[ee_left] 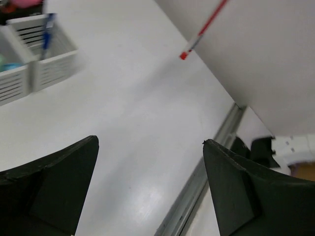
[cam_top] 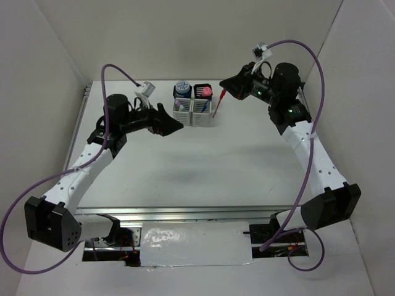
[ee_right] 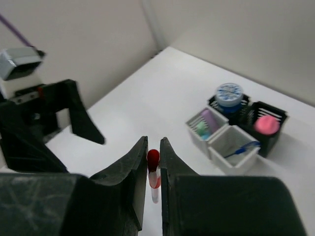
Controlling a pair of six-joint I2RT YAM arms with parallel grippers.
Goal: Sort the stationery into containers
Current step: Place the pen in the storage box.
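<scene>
- My left arm reaches high over the table point(cam_top: 216, 166), elbow bent; my left claw point(cam_top: 176, 126) gapes wide and empty, just left of the pen cups point(cam_top: 192, 113)
- My right arm stretches in high, right claw point(cam_top: 225, 86) nearly level, pinching a red pen point(cam_top: 217, 106) that hangs just beside the cups' right side
- A blue pen point(ee_right: 241, 149) leans in a white cup

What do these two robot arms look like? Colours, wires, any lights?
The left arm and right arm have white shells dotted with small holes, and black joint blocks. The left gripper and right gripper are black, with two wedge-shaped fingers each. A purple cable loops loosely along each arm. Small green lights glow near the right wrist.
</scene>
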